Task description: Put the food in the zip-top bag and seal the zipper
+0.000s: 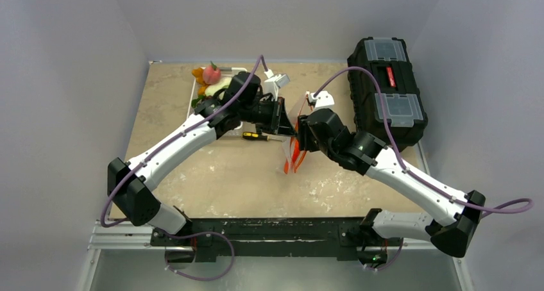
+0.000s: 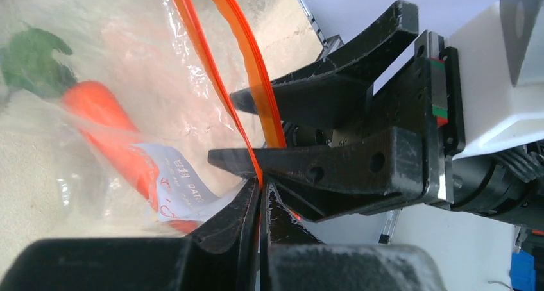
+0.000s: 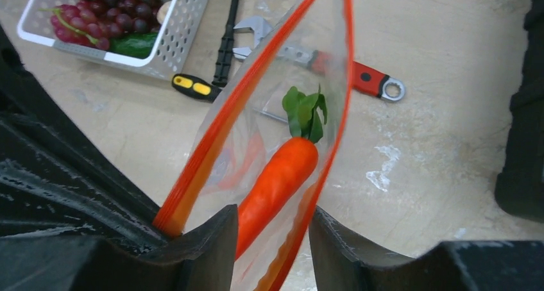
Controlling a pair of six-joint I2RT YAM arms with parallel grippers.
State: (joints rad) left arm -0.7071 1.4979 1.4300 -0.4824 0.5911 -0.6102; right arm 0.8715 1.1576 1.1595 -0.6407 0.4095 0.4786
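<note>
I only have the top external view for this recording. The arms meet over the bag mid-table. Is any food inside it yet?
Observer: Yes. The right wrist view shows the carrot inside the zip-top bag.
Operator: Is the mouth sealed?
Observer: No. In that same view the zipper is open, its two strips standing apart.
Operator: What is holding the bag?
Observer: In the left wrist view, the left gripper is shut on one strip.
</note>
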